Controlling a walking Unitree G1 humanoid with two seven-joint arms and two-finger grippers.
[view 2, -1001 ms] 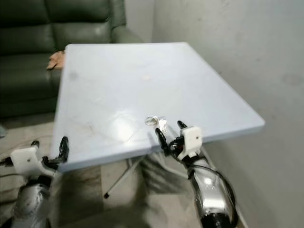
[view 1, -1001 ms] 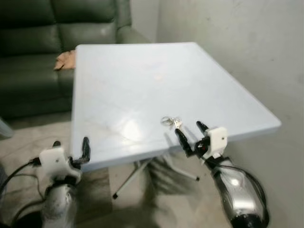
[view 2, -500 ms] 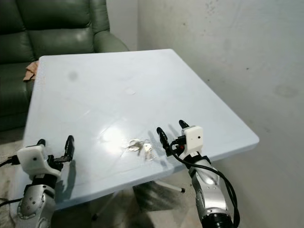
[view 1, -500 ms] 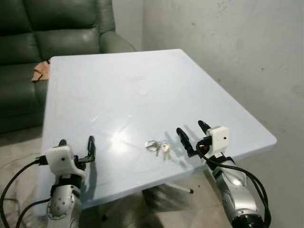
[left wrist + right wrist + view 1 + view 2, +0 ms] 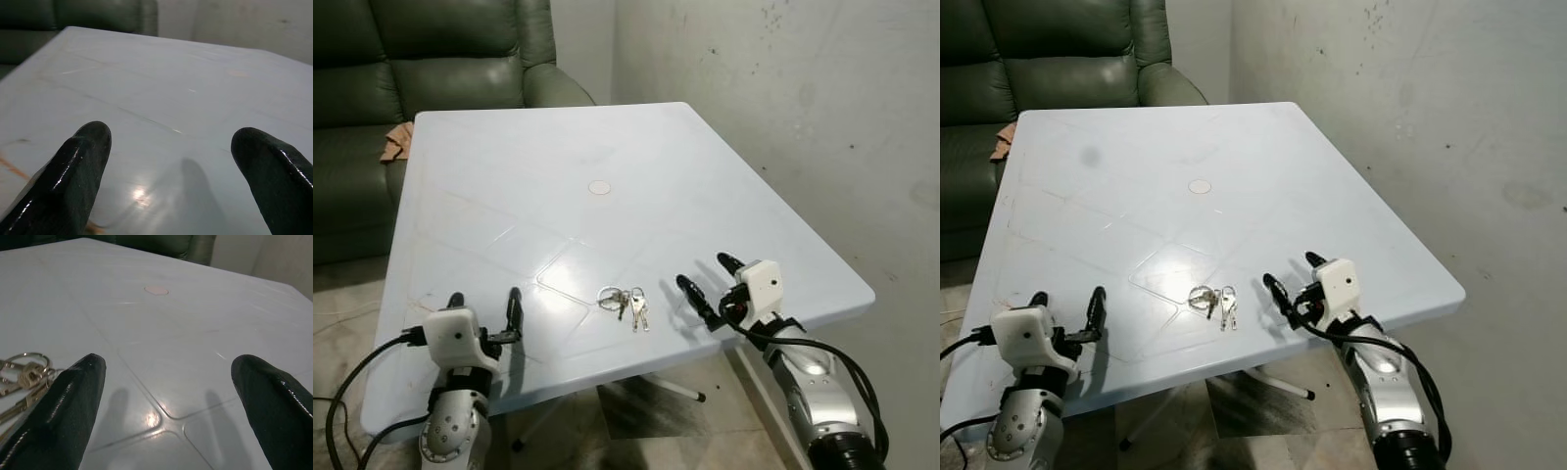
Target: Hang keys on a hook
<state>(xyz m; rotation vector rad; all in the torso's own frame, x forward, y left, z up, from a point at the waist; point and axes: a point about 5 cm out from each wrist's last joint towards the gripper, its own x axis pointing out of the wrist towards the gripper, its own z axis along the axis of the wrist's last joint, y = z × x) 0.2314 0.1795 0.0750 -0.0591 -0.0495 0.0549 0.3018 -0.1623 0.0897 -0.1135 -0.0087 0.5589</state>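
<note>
Keys are what the pick-up turns on, but take the scene from the biggest thing down. A pale blue desk (image 5: 558, 176) spans the middle of the left eye view, with a dark green sofa (image 5: 421, 49) in the upper left and a bare wall in the upper right; no hook can be made out anywhere.

At the lower right, the right pincer (image 5: 710, 284) hangs over the desk's near edge, its two black fingers spread with nothing between them. At the lower left, the left pincer (image 5: 484, 305) sits at the same edge, also spread and empty.

The keys (image 5: 625, 302) lie flat on the desk in the lower centre of the frame, just left of the right pincer and well apart from the left one. Their ring is at the bunch's left end and the blades trail down and to the right, so the long axis runs roughly along the right pincer's reach. In the right wrist view the keys (image 5: 22, 377) show at the left edge, beside one finger rather than between the two.

My judgement: the right arm is nearer and would need to shift left to straddle them.
</note>
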